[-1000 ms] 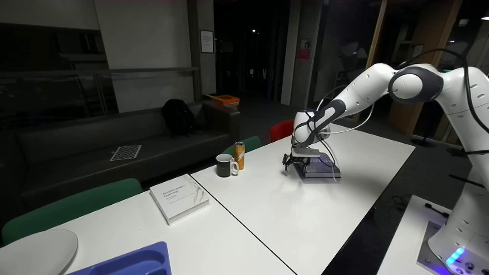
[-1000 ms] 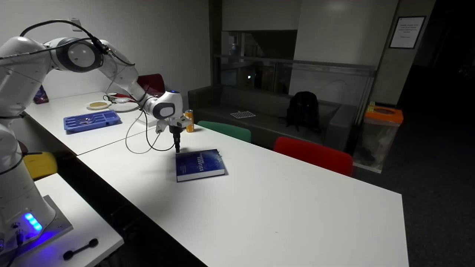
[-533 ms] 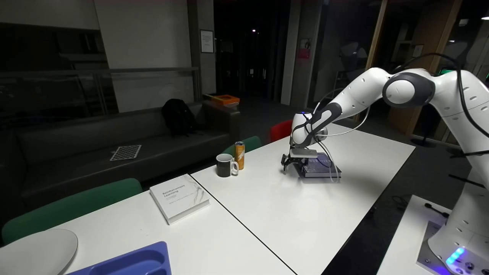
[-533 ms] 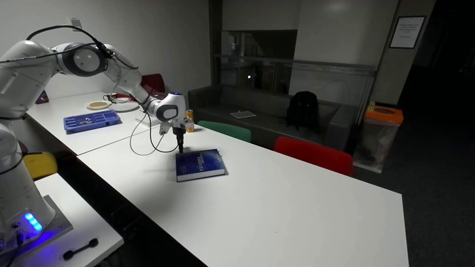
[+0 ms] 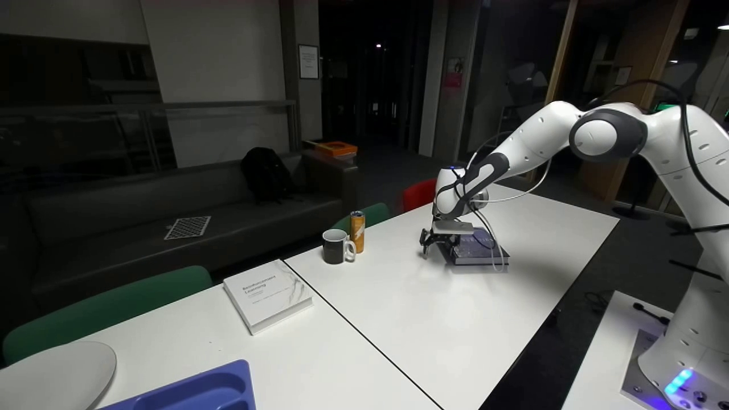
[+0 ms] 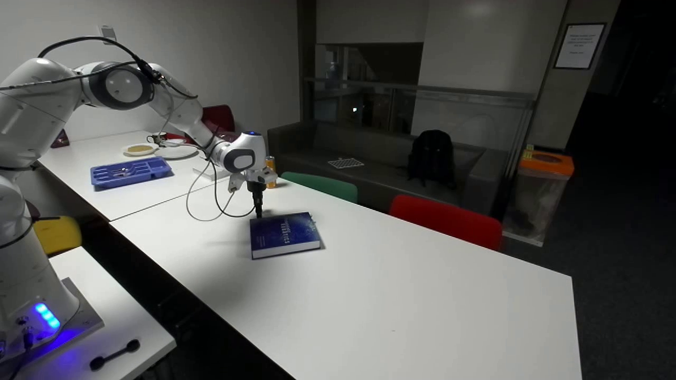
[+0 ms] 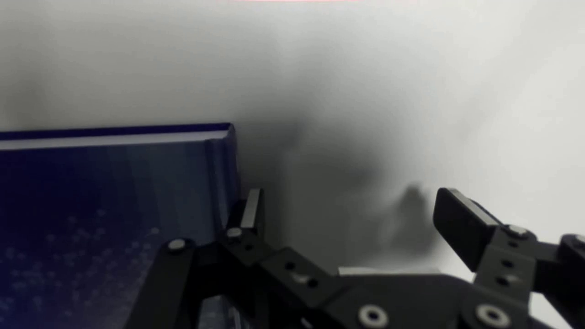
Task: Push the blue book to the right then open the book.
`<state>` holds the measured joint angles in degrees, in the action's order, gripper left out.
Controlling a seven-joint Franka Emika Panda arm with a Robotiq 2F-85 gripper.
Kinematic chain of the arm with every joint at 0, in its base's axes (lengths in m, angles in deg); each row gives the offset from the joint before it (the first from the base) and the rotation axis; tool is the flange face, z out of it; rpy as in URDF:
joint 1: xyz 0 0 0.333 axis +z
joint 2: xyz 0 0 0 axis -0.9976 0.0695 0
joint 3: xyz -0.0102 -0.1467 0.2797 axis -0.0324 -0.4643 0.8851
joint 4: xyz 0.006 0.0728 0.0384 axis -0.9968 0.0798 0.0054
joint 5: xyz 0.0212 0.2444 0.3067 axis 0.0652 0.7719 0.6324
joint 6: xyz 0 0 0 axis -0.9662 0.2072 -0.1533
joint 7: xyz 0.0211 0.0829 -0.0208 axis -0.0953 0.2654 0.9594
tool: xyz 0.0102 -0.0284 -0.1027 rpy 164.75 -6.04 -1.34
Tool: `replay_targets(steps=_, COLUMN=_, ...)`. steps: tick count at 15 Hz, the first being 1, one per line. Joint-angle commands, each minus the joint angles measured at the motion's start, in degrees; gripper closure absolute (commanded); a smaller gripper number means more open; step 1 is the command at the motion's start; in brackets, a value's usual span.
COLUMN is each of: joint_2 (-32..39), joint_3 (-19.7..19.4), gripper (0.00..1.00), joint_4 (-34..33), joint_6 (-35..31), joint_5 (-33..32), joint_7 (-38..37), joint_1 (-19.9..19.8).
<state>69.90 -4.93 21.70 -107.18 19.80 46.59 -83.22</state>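
Note:
The blue book (image 6: 285, 235) lies closed and flat on the white table, its dark cover facing up, in both exterior views. In an exterior view the arm partly hides the book (image 5: 478, 250). My gripper (image 7: 349, 196) is open, with nothing between its fingers (image 7: 461, 224). In the wrist view its left finger is right beside the spine of the book (image 7: 105, 192); whether they touch I cannot tell. The right finger is out over bare table. Seen from outside, the gripper (image 6: 259, 213) points down low at the book's spine side.
A dark mug (image 5: 334, 249) and an orange can (image 5: 357, 233) stand near the table's far edge. Further along are a white book (image 5: 267, 293) and a bright-blue tray (image 6: 130, 171). A red chair (image 6: 446, 219) and a green chair (image 6: 319, 186) line that edge.
Over the second my arm's elbow has sunk a little and the gripper has shifted slightly, mostly in the first half second. The book shows no clear movement.

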Motion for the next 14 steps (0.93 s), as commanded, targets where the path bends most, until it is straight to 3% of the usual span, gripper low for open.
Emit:
replay_targets(steps=1, joint_2=-3.1, joint_3=0.3, gripper=0.00, joint_4=2.4, joint_6=1.8, joint_5=2.0, joint_7=2.0, joint_1=-1.2)
replay_targets(steps=14, joint_2=-7.6, joint_3=1.1, gripper=0.00, joint_4=8.9, joint_6=2.0, joint_5=5.0, joint_7=6.1, joint_1=-2.9)
